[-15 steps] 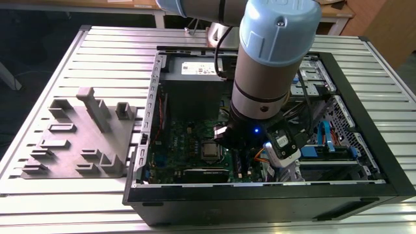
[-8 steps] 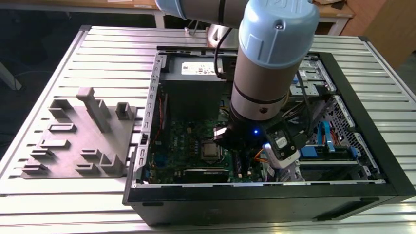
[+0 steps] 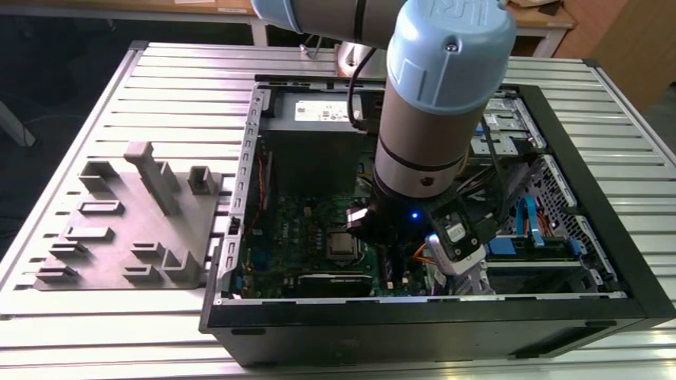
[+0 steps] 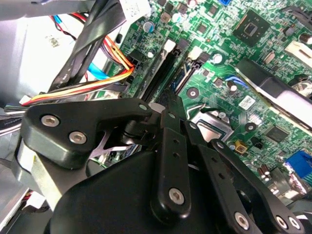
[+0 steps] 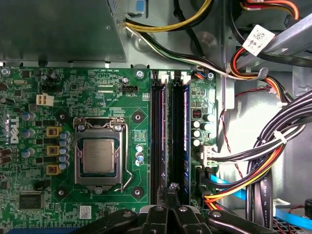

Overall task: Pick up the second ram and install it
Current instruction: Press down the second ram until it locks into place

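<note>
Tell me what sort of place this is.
Probably a robotics lab or test bench: an open computer case sits on a slotted aluminium table, beside a grey parts fixture, with the gripper over the motherboard.

From high outside the open computer case [image 3: 444,317] we look steeply down across the table [image 3: 180,71] at the arm [image 3: 433,119], while our first wrist view faces straight down, close over the motherboard [image 5: 73,87], and the second skims low past the gripper [image 4: 168,114] across that board.
</note>
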Motion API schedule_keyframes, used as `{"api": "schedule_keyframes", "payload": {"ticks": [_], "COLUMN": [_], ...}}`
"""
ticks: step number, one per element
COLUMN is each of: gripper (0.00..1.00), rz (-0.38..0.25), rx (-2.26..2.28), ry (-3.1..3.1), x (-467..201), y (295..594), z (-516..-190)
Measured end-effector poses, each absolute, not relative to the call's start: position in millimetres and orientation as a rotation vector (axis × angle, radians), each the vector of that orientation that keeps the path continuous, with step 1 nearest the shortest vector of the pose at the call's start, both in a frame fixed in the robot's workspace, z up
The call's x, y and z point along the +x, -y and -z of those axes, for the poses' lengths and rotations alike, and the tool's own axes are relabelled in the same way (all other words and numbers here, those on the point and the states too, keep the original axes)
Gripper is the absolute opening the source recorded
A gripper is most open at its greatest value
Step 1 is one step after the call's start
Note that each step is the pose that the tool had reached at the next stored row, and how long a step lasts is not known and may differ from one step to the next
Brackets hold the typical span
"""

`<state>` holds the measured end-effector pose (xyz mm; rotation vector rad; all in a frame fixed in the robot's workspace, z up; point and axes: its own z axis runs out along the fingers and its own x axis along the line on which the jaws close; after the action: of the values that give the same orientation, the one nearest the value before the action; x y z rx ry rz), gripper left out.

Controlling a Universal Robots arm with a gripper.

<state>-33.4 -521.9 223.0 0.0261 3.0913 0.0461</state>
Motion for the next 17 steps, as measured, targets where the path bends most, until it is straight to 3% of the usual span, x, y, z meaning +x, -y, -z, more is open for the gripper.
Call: {"api": "schedule_keyframes", "payload": {"ticks": [17], "gripper": [0.07], "rz": [-0.046], "rx": [0.026], "ry": [-3.091], "x": [-33.4], "y": [521.9], "z": [-219.2]}}
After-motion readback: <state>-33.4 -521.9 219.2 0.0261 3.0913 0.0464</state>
